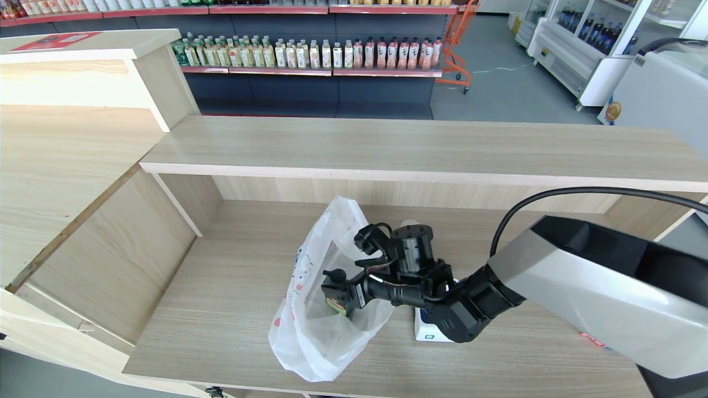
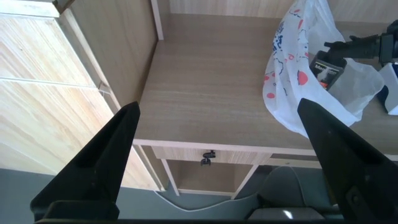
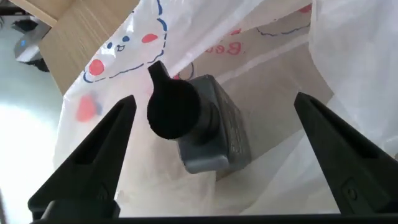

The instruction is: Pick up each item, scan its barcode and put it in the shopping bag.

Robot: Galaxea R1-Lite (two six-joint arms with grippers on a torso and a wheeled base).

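The left end effector (image 2: 217, 104) hangs off the near left edge of the tabletop (image 1: 221, 309) with its fingers spread apart and nothing between them; this parked position probably keeps it out of the working arm's way. Right of it, near the middle of the tabletop, the shopping bag (image 1: 310, 342) stands with its mouth facing up, which gives the right arm direct access. The bag is thin white film printed with red and blue cartoon marks. The item (image 3: 211, 134) lies inside the bag on the film. It is a small dark grey box-shaped pack with a black rounded part at one end, and a yellow and red label shows on one face in the head view. The right end effector (image 3: 214, 98) reaches into the bag mouth, fingers wide apart on either side of the item and not touching it, consistent with a release. A white device (image 1: 428, 331), possibly the scanner, stands just right of the bag under the right arm.
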